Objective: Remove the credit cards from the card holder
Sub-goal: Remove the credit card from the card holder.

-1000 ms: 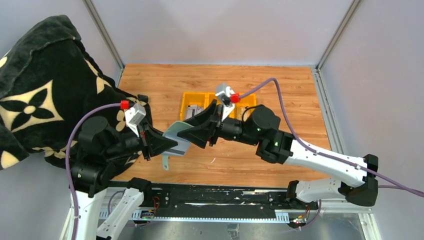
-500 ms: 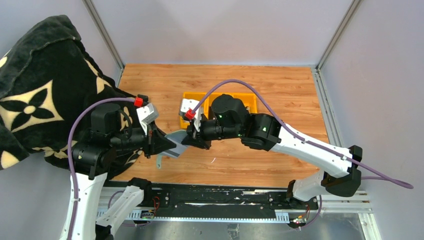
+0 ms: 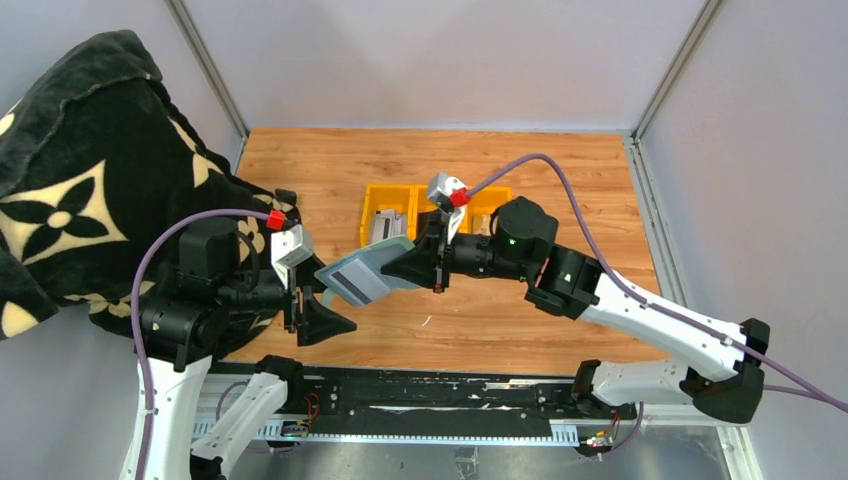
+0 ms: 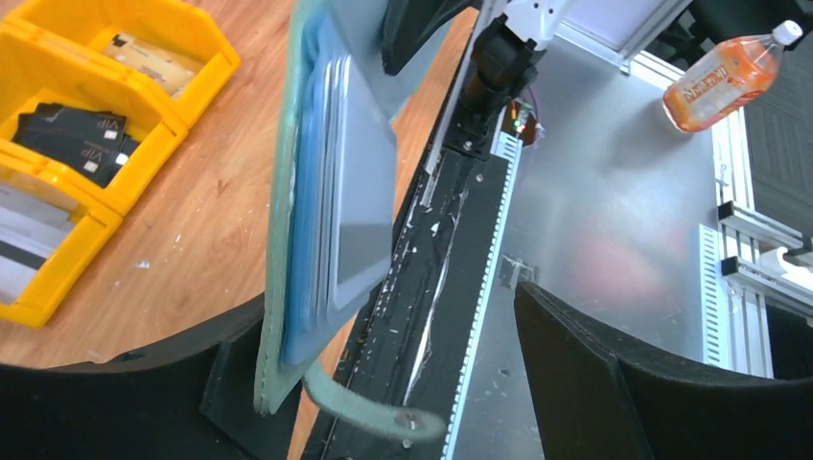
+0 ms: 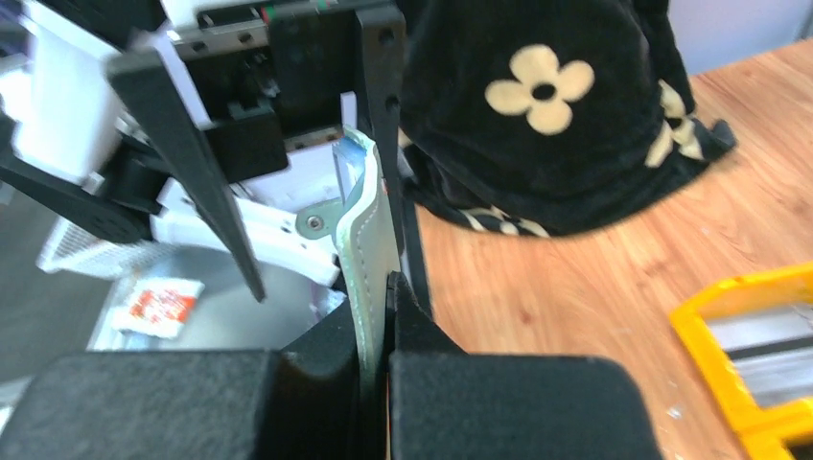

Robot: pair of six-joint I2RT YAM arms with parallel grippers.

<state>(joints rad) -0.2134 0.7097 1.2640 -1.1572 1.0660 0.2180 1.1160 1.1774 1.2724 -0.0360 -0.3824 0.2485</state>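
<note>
Partway there, at least one more to pull out

The left gripper [image 4: 393, 326] hangs wide open and empty, right by the soft sage-green bifold card holder [image 3: 362, 274], which is up in the air over the table's near edge. A thin pale grey-silver card [image 4: 364, 163] is still tucked inside. The right gripper [image 3: 398, 268] is clamped on the holder's edge. A flat tan-gold card [image 4: 153, 59] already lies in the yellow three-compartment plastic tray [image 3: 372, 200] mid-table.

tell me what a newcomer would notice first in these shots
The sage-green card holder hangs in mid-air at the centre of the overhead view, pinched at one edge by the right gripper, with a silvery card showing in its pocket. A big black cloth with cream flowers fills the left side, and a yellow tray behind the holder has loose cards in it.
</note>
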